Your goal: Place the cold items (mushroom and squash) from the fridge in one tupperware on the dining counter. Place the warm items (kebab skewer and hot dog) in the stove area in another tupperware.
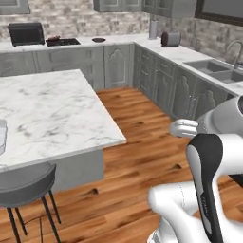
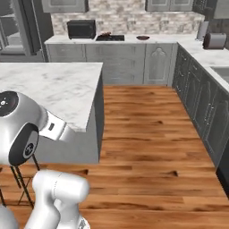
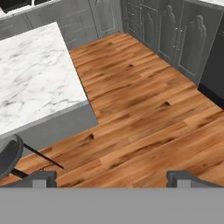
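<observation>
My gripper (image 3: pixel 113 180) is open over the wooden floor, its two dark fingertips (image 3: pixel 43 178) wide apart with nothing between them. The marble dining counter (image 1: pixel 52 109) lies to the left. At its left edge shows the pale rim of a container (image 1: pixel 2 136), cut off by the frame; I cannot tell if it is a tupperware. On the stove (image 1: pixel 62 42) at the back wall lies something small and reddish (image 1: pixel 54 38), too small to name. Mushroom, squash, kebab skewer and hot dog are out of view or too small to tell.
A grey stool (image 1: pixel 23 187) stands at the counter's near corner. Grey cabinets run along the back and right walls, with a microwave (image 1: pixel 26 33), a dark bowl (image 1: pixel 98 40), a toaster (image 1: pixel 171 39) and a sink (image 1: pixel 216 69). Open wooden floor (image 1: pixel 142 137) lies between the counter and the cabinets.
</observation>
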